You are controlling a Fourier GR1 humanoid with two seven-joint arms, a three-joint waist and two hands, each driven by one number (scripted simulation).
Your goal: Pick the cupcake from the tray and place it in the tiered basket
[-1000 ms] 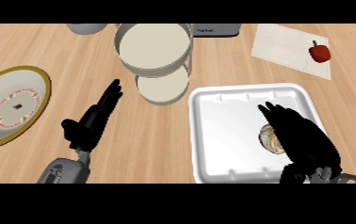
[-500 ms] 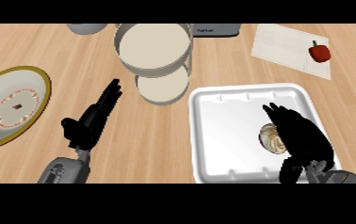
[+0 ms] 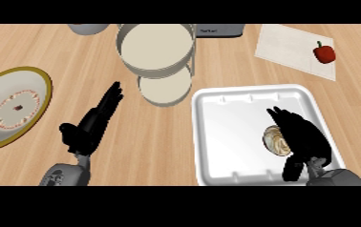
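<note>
Cupcake: sits in the white tray, right side, half hidden by the hand.
Right hand: fingers draped over it; they are not closed.
Left hand: straight-fingered, resting aside.
Tiered basket: beyond the tray, waiting.

Left hand open, right hand open
</note>
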